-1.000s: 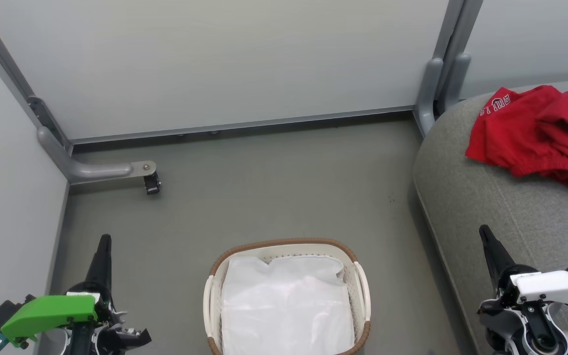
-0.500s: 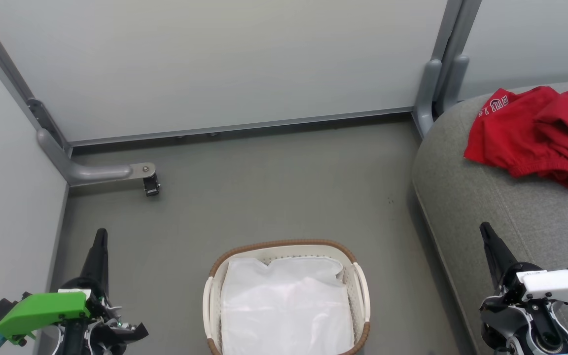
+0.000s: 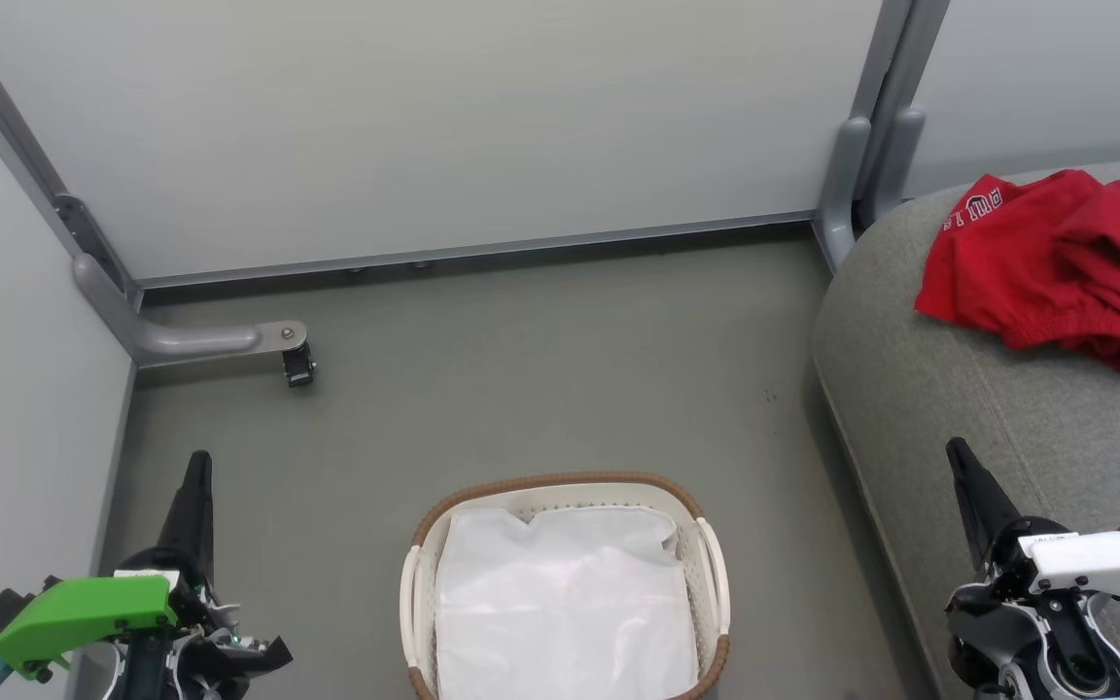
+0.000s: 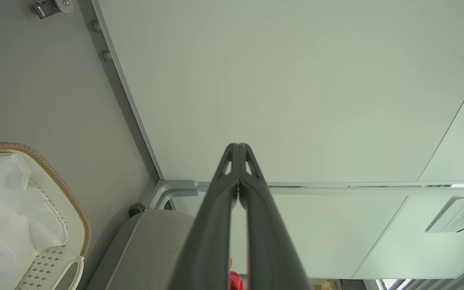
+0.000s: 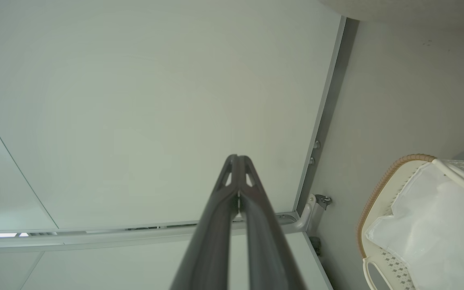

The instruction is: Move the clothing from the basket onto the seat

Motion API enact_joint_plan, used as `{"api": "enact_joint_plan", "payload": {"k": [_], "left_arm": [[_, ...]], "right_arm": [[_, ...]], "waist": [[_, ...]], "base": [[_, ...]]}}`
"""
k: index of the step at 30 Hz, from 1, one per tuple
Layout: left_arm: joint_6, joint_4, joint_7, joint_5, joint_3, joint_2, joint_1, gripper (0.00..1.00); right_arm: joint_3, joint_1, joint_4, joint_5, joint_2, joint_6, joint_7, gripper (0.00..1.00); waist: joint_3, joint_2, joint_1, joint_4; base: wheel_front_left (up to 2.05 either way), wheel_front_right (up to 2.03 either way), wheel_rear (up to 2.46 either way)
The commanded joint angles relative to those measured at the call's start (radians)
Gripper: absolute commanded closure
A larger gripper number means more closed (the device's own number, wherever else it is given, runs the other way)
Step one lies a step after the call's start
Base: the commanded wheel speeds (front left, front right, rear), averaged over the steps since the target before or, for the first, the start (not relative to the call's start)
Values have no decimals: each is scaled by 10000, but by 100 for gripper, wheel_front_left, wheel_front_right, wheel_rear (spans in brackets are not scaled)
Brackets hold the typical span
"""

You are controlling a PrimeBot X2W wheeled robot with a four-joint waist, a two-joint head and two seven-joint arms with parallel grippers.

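- Overall, the scene is closed off by pale wall panels [image 3: 424,126] at the far side and on the left, so the grey floor [image 3: 521,369] is left as the working ground.
- Seat [image 3: 959,408]: shown at the right, its rounded edge turned toward the basket. It is taken as the goal of the task.
- Clothing [image 3: 1056,262]: both red garments are seen heaped on the far part of the seat, with white letters shown on one fold. The transfer is judged complete.
- Basket [image 3: 560,481]: set on the floor between the two arms and apart from the seat, presumably so that either arm can reach it. A white liner sheet [image 3: 565,603] is seen inside, with no red fabric on it.
- Left claw [image 3: 198,462] and right claw [image 3: 956,449]: each is drawn with its fingers pressed together and nothing gripped, a posture judged to be rest.
- Frame post [image 3: 852,175] and caster bracket [image 3: 297,365]: both are placed by the walls, and neither is found between basket and seat.
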Motion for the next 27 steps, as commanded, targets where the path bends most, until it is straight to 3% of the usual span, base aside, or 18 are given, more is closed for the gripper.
{"api": "enact_joint_plan", "payload": {"k": [1,27], "left_arm": [[-50,-11,34,-16,30,55,-91,100],[-51,-12,43,-6,35,47,-92,100]], "right_arm": [[-18,-75,-38,34,-62,0,32,100],[-17,-74,-37,35,-62,0,31,100]], "waist": [[0,0,0,0],[0,0,0,0]], "base": [[0,0,0],[0,0,0]]}}
